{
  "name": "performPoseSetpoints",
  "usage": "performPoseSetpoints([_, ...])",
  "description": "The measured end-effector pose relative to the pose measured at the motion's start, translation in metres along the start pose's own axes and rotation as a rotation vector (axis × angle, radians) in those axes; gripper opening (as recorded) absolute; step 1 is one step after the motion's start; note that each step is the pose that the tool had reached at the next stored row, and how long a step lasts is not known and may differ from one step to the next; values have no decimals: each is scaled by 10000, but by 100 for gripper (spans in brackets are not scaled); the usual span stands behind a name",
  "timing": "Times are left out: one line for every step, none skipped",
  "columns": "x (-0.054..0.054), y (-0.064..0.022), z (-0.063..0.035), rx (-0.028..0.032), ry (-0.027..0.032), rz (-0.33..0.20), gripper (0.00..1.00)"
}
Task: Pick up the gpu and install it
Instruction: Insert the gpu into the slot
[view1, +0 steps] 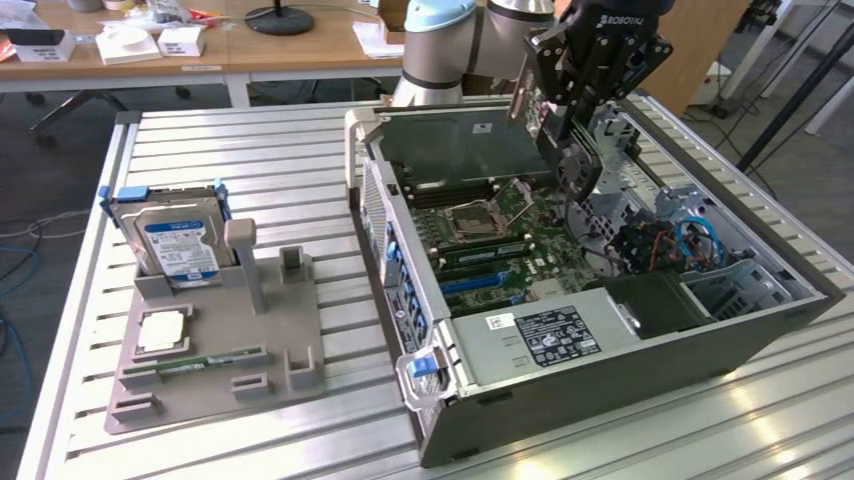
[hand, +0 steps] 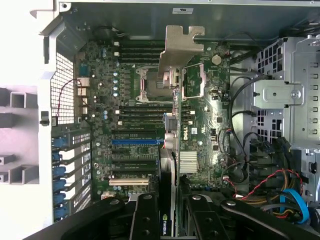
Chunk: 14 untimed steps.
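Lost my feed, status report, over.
Claw shut on gpu. Gpu edge-on over motherboard in open case, not seated. No obstruction seen beneath.

Legible: ROBOTIQ on the gripper (view1: 562, 150) housing; NVIDIA on the gpu (hand: 178, 57) edge; DELL on the motherboard (hand: 135, 125), just beside the gpu. Hard drive (view1: 180, 245) label illegible.

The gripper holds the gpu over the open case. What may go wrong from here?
1. The gpu hangs in the gripper above the CPU socket, not lined up with the blue slot; lowered so, it may hit other parts.
2. Its bracket looks close to the case wall and may catch there.
3. Loose cables lie beside the gripper and may snag.
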<state>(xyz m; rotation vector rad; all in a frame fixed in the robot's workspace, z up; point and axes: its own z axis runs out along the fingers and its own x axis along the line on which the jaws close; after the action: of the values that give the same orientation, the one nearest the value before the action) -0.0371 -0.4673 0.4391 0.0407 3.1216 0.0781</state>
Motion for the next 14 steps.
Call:
performPoseSetpoints([0, 0, 0, 0, 0, 0, 26])
performPoseSetpoints([0, 0, 0, 0, 0, 0, 26])
performPoseSetpoints([0, 0, 0, 0, 0, -1, 26])
performPoseSetpoints([0, 0, 0, 0, 0, -12, 26])
performPoseSetpoints([0, 0, 0, 0, 2, -34, 26])
performPoseSetpoints([0, 0, 0, -1, 4, -79, 26])
performPoseSetpoints([0, 0, 0, -2, 7, -140, 26])
performPoseSetpoints([0, 0, 0, -3, 12, -220, 26])
performPoseSetpoints([0, 0, 0, -4, 16, -311, 26])
performPoseSetpoints([0, 0, 0, -7, 23, -438, 26])
performPoseSetpoints([0, 0, 1, -9, 28, -567, 26])
performPoseSetpoints([0, 0, 1, -12, 35, -699, 26])
performPoseSetpoints([0, 0, 3, -15, 43, -848, 26])
performPoseSetpoints([0, 0, 4, -18, 50, -1001, 26])
